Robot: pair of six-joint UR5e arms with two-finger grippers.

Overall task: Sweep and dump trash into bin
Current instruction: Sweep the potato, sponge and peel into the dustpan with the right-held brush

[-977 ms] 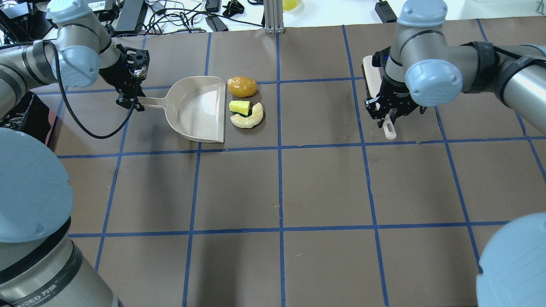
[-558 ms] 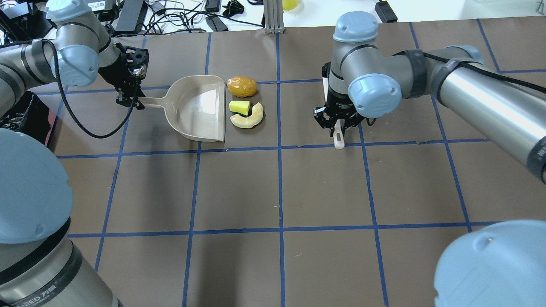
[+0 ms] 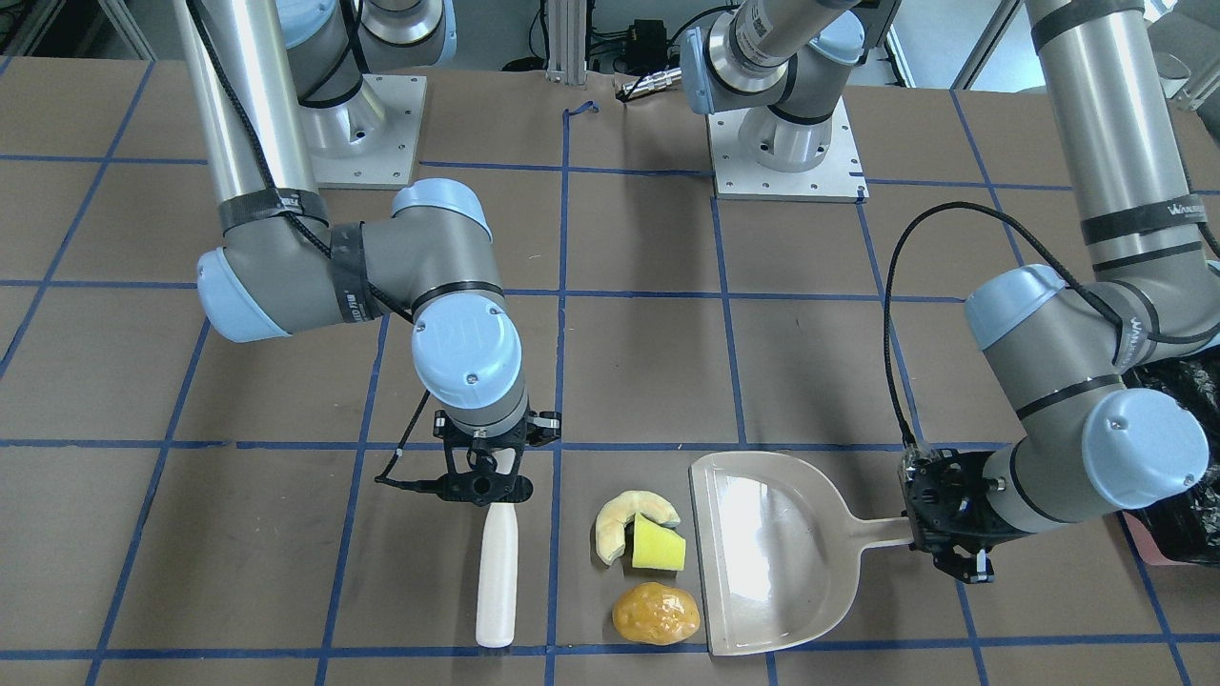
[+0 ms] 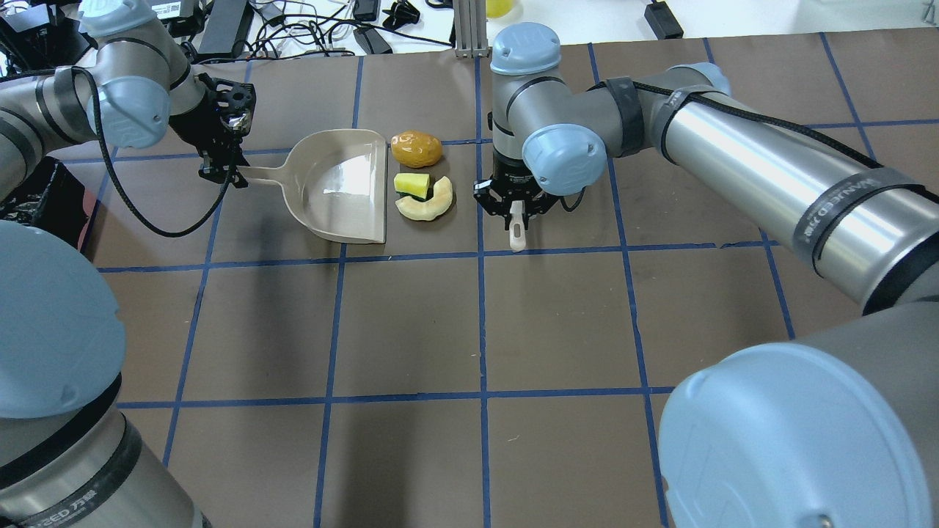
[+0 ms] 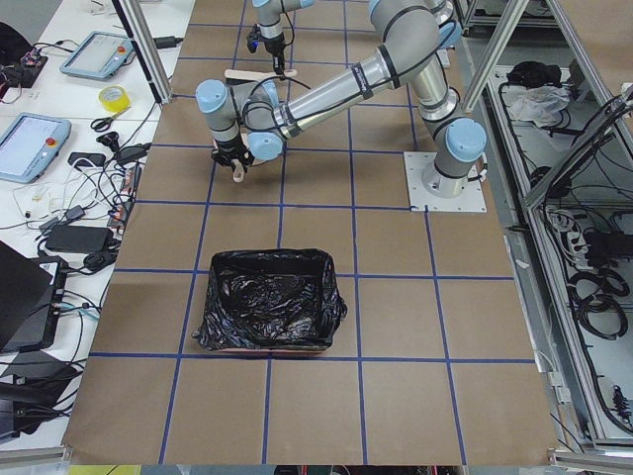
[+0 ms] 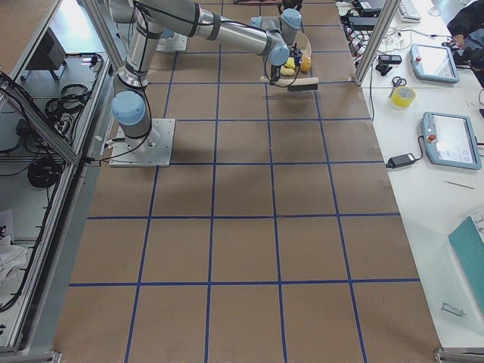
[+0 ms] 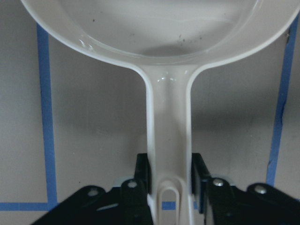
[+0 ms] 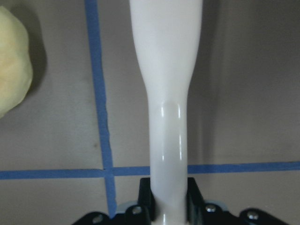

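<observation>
Overhead exterior shows you the dustpan (image 4: 334, 183) and the brush (image 3: 498, 572) both gripped.
Your bin (image 5: 210, 322) stands well apart from the dustpan, past its handle end. The left gripper (image 4: 236, 176) is closed on that handle; the right gripper (image 4: 516, 210) on the brush handle. Between brush and dustpan mouth, just beside the mouth, lie the golden-brown lump (image 4: 416, 148), pale peel (image 4: 428, 206) and yellow wedge (image 4: 411, 183), the last two touching.
</observation>
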